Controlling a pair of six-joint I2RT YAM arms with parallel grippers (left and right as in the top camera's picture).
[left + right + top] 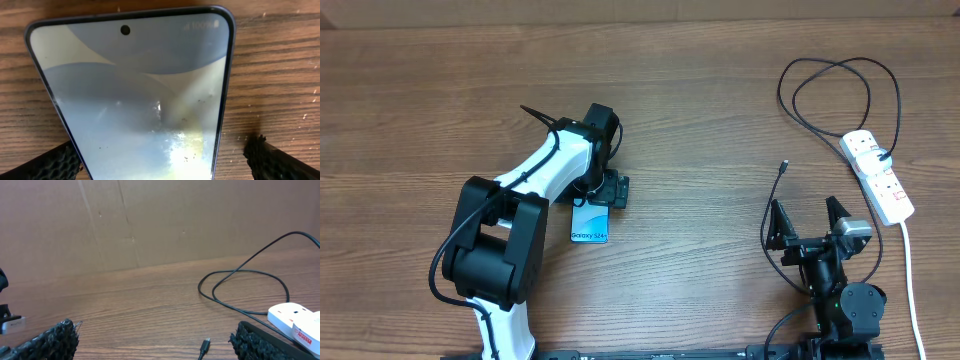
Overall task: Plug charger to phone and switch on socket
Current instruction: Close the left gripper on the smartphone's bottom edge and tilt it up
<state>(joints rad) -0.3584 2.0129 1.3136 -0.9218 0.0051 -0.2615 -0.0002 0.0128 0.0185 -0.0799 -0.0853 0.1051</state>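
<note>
- Left gripper (602, 195) is spread wide over the small rectangular phone with the blue-teal screen (590, 224). It's holding nothing.
- Left wrist cam: phone (145, 100) lies flat, screen up, and fills most of the view. The gripper (165, 165) has one black pad either side of it. The pad on the view's left sits just beside the phone's edge, and the other one stands clear with bare wood between. Can't tell if the near pad actually touches.
- Phone sits left of centre on the brown wood-grain counter (720, 100), well apart from everything on the right side.
- Right gripper (808, 222) is also fully spread w/ nothing between the fingers, raised over the front right of the counter.
- Right wrist cam: gripper (160, 345) looks along the bare counter. The thin black charger cable (240, 270) loops loosely ahead, towards the right.
- The charger's small connector tip (784, 164) lies loose on the counter just ahead of the right gripper, not in the phone.
- White elongated power-strip socket w/ small red switches (878, 177) lies at the far right at an angle. The black cable loops beyond it and runs back onto its top.
- Socket (295, 322) shows at the right edge of the wrist view, and its thick white cord (910, 280) trails toward the front edge.
</note>
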